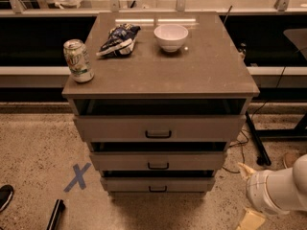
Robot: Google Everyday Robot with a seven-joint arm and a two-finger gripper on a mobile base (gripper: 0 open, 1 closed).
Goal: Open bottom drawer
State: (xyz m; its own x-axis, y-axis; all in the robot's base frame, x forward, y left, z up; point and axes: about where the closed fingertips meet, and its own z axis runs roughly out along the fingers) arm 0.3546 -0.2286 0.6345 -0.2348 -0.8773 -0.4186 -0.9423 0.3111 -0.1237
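Fingers: two cream fingers [246, 170] stand wide apart, with nothing between them.
Gripper: gripper [245, 194] is low, off the cabinet's [158, 75] front right corner, near the floor and touching nothing.
Bottom drawer: bottom drawer [158, 181] is the lowest of three. Its small black handle [158, 189] sits mid-front, and the drawer looks shut or nearly so.
Done: nothing yet, by my read. The handle is not reached and no pull has begun.
Left: bring the gripper left to the handle, grip it, then pull the drawer out.
On top: can [78, 60], chip bag [116, 40], bowl [171, 36]. None of them bears on the pull.
Floor: blue tape X [77, 176] and a black object [55, 215] lie front left, clear of the drawer's path.
In the way: nothing lies between gripper and handle. Cables [240, 143] and a black stand leg [256, 138] sit right of the cabinet, close to the arm.
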